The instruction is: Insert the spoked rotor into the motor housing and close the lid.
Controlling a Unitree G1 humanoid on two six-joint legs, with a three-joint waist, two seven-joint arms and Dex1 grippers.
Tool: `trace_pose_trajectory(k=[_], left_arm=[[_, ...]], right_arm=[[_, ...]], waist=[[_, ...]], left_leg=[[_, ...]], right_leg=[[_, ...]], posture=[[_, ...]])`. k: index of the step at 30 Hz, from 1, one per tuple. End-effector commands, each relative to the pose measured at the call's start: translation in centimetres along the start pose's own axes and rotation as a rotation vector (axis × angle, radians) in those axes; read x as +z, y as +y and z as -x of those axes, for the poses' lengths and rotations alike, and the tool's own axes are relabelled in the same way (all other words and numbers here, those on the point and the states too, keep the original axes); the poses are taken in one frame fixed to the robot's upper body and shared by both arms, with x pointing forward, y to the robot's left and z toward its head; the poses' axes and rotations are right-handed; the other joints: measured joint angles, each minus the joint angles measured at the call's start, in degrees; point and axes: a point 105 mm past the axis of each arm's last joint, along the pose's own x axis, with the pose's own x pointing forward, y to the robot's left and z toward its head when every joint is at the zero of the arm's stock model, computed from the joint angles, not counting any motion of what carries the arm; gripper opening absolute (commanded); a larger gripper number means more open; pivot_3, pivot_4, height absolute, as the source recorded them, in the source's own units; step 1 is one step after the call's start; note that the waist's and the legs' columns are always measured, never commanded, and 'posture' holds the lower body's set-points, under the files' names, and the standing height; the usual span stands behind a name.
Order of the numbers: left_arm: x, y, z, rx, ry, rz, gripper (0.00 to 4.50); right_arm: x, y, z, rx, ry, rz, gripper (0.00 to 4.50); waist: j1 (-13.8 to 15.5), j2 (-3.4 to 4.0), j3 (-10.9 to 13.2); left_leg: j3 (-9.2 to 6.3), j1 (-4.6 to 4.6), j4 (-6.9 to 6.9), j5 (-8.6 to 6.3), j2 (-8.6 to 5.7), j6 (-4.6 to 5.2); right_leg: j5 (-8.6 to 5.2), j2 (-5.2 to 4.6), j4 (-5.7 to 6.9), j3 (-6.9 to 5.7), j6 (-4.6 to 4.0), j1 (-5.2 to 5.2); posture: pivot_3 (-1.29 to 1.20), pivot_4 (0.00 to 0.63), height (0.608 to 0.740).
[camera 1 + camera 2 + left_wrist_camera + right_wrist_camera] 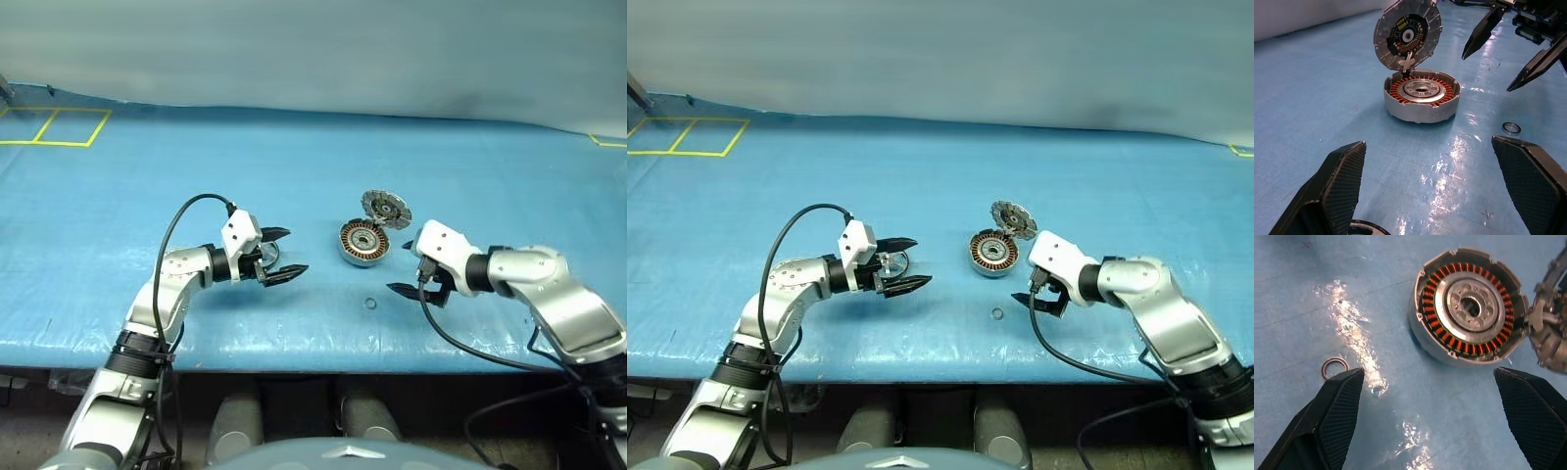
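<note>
Both grippers spread wide and empty: left gripper [277, 254], right gripper [409, 269].

Spoked rotor [892, 262] lies on the mat between the left fingers.

Small ring [371, 304] sits loose, close to the right gripper (could get knocked).

Farther: motor housing [364, 242], lid [386, 208] hinged up; a careless reach might shut it early.

Count: one each.

One motor housing [364, 242], one lid [386, 207], one spoked rotor [891, 263], one little ring [370, 303], two grippers.
</note>
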Motion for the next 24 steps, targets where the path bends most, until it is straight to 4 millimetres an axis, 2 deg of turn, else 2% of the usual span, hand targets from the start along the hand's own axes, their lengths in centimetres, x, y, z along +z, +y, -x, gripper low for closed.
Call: trace_pose_trajectory(k=[1,4,10,24], left_arm=[[0.8,-0.1,-0.4,-0.007,-0.028,-0.033,4.5],[0.7,-0.2,-0.6,-0.003,-0.036,-0.028,4.5],[0.4,-0.3,-0.3,0.016,-0.041,-0.019,4.5],[-0.1,-0.6,0.6,0.058,-0.035,0.0,4.5]], right_arm=[[0.6,-0.8,-0.1,0.059,0.068,0.105,4.47],[1.4,-1.2,-0.9,0.122,0.1,0.17,4.47],[1.5,-2.1,-2.6,0.175,0.158,0.218,4.47],[2.5,-2.7,-5.3,0.217,0.144,0.252,4.47]], waist=[[0.1,-0.01,0.0],[0.3,-0.02,0.0],[0.3,-0.01,0.0],[0.1,0.02,0.0]], left_leg=[[-0.01,0.0,-0.01,0.0,0.0,0.0],[-0.01,-0.08,-0.02,-0.01,-0.02,0.01],[-0.02,-0.1,-0.06,-0.03,-0.02,0.03],[-0.02,-0.08,-0.05,-0.02,-0.02,0.03]], right_leg=[[0.0,0.0,-0.02,-0.02,0.0,0.01],[0.0,-0.02,-0.05,-0.02,-0.01,-0.04],[0.01,-0.03,-0.05,-0.03,-0.01,-0.07],[0.14,-0.02,0.0,-0.04,-0.06,-0.06]], posture=[[0.0,0.15,0.74],[0.0,0.15,0.74],[0.0,0.15,0.74],[0.0,0.15,0.74]])
